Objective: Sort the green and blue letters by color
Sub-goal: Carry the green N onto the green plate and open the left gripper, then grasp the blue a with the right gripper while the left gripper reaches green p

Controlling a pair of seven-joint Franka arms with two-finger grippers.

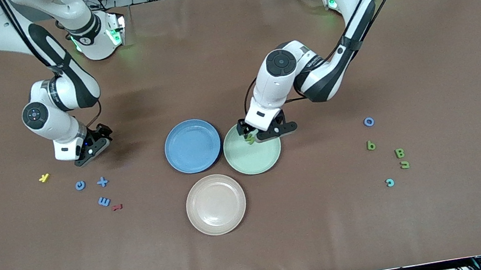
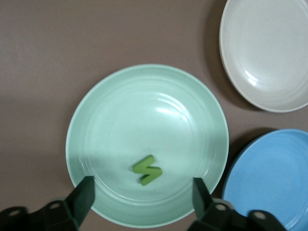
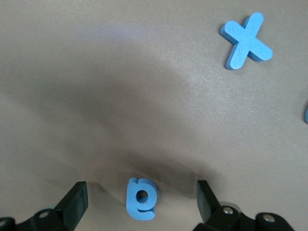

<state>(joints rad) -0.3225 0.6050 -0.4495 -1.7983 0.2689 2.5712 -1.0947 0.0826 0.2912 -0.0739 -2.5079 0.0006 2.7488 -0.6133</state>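
A green letter (image 1: 250, 139) lies in the green plate (image 1: 264, 160). My left gripper (image 1: 256, 135) hangs open just over it. In the left wrist view the letter (image 2: 147, 170) lies free on the plate (image 2: 144, 110), between the spread fingers of my left gripper (image 2: 143, 191). My right gripper (image 1: 90, 155) is open and empty over the table, beside a blue letter (image 1: 80, 185). That letter (image 3: 141, 198) shows between the fingers of my right gripper (image 3: 140, 188) in the right wrist view. A blue plus (image 1: 102, 181) and another blue letter (image 1: 104, 201) lie close by.
An empty blue plate (image 1: 192, 146) and a beige plate (image 1: 215, 204) adjoin the green one. A yellow letter (image 1: 44, 177) and a dark red letter (image 1: 117, 207) lie by the blue group. Toward the left arm's end lie a blue ring (image 1: 369, 122), three green letters (image 1: 399, 153) and a light blue letter (image 1: 389, 182).
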